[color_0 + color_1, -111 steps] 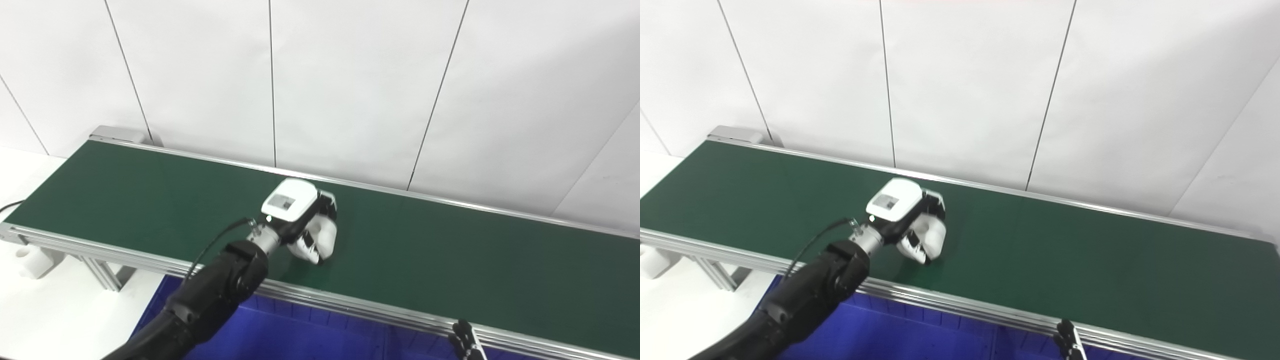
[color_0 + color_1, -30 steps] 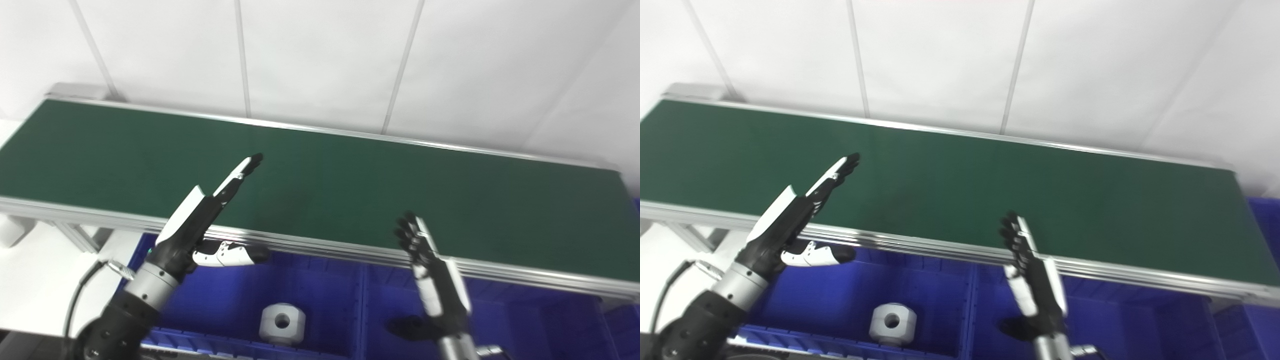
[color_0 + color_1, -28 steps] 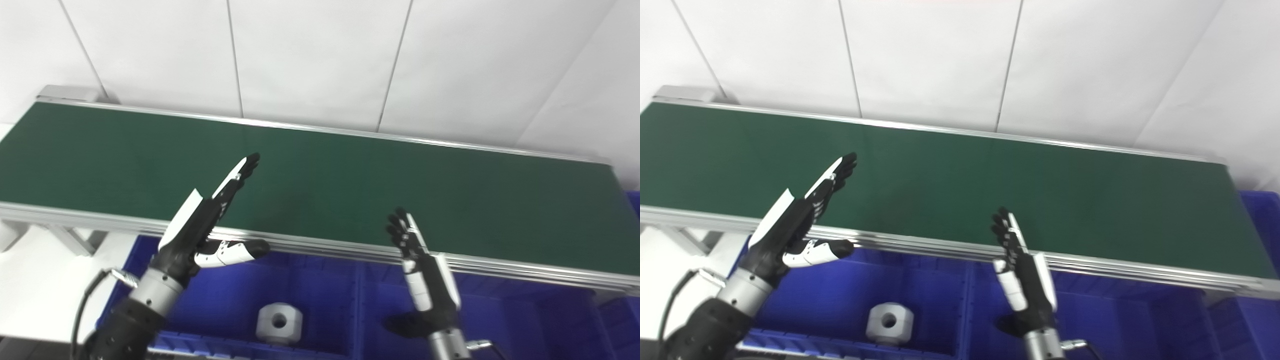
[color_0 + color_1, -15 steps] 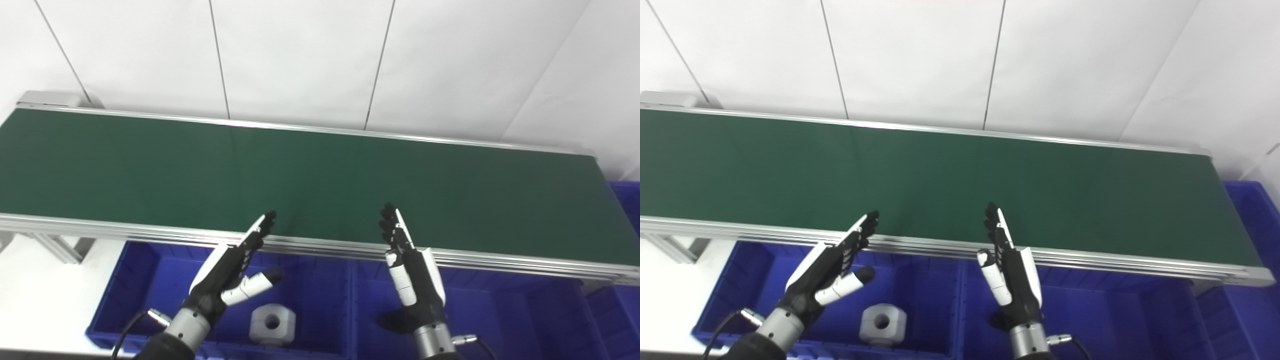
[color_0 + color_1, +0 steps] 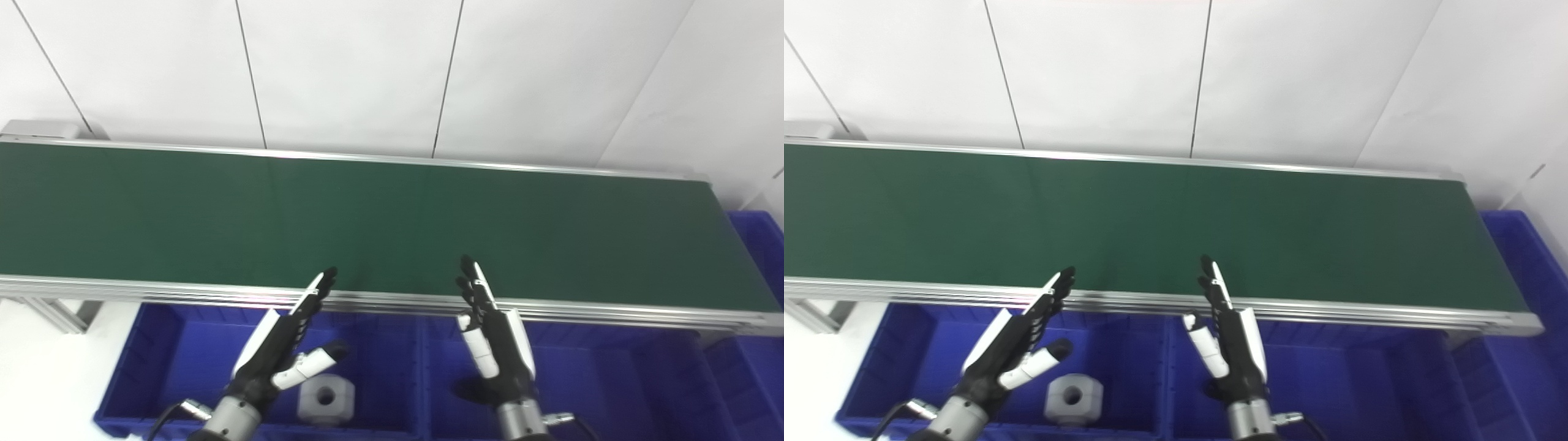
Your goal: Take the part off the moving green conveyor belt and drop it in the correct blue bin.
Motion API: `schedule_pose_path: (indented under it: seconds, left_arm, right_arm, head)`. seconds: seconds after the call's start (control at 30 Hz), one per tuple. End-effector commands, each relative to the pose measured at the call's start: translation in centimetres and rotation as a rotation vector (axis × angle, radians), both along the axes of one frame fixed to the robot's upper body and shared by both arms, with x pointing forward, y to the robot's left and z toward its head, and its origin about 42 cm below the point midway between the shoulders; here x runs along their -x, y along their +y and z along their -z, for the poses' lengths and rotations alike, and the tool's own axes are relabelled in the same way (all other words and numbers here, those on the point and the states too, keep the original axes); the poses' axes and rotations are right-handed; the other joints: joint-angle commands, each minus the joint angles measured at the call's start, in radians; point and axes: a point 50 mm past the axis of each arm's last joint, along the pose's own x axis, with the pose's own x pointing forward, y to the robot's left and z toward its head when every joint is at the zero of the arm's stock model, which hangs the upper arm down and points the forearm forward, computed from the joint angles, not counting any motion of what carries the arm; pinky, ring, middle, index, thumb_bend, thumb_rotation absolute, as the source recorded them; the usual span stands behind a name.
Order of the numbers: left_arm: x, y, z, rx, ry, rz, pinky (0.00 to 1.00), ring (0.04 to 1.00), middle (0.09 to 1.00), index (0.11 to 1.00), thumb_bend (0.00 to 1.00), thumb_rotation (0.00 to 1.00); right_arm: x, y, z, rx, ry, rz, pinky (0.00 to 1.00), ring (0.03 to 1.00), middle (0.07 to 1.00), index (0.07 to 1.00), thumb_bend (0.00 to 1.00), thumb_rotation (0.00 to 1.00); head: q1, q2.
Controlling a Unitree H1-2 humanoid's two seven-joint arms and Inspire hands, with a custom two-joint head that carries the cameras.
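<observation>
Part [image 5: 325, 399], a white block with a round hole, is lying in the left blue bin [image 5: 153, 361] at the near edge. Just above it, the left hand [image 5: 278, 346] is hovering with fingers spread, holding nothing. The right hand [image 5: 496, 346] is hanging over the neighbouring blue bin [image 5: 612, 380], fingers apart too. Beyond both, the green conveyor belt [image 5: 380, 220] is running along the far wall [image 5: 392, 67].

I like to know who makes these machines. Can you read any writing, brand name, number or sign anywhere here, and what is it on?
No readable text, brand, number or sign shows in either view.
Green conveyor belt: plain, no markings.
Blue bins: no labels visible.
White part in the left bin: blank.
Left hand and right hand: no lettering visible.
Wall panels: bare.
</observation>
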Motion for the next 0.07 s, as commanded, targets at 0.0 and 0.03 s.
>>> schedule_pose_path:
  seconds: [0.0,0.03]
  left_arm:
    - [-0.27,-0.14,-1.10,0.040,-0.071,-0.006,1.00,1.000,1.000,1.000,0.75,0.85]
    - [-0.25,-0.15,-1.13,0.045,-0.069,-0.010,1.00,1.000,1.000,1.000,0.75,0.84]
  right_arm:
    - [-0.45,0.90,-1.07,-0.025,-0.051,0.003,0.98,0.977,1.000,0.999,0.88,1.00]
    - [-0.45,0.89,-1.00,-0.027,-0.047,0.007,0.98,0.978,1.000,1.000,0.88,1.00]
  head:
    - [0.001,0.000]
    - [0.002,0.002]
